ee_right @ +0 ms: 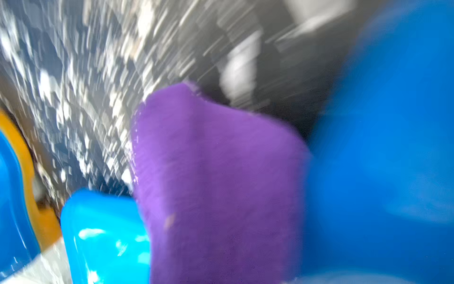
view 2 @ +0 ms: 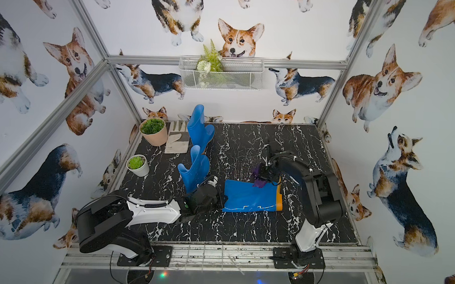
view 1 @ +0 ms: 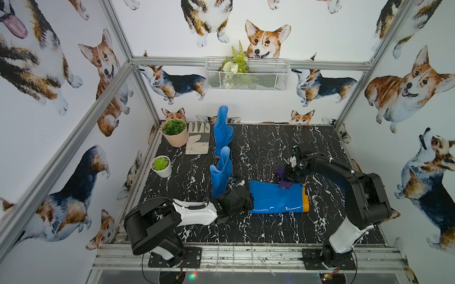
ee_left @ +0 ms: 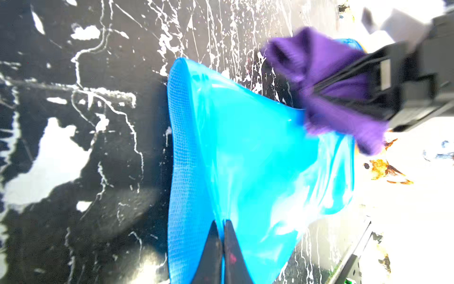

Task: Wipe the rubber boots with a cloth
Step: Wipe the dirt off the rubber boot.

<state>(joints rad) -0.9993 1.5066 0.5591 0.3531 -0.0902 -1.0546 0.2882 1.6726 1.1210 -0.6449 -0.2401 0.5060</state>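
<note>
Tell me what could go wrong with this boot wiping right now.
The left hand pinches only the thin rim of the lying boot, so cloth strokes from the right hand might pull it free. The left arm sits close to the nearer standing boot and could tip it.

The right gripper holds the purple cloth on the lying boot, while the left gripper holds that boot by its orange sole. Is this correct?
No: the left gripper holds the lying boot by its open top rim instead; the left wrist view shows it.
</note>
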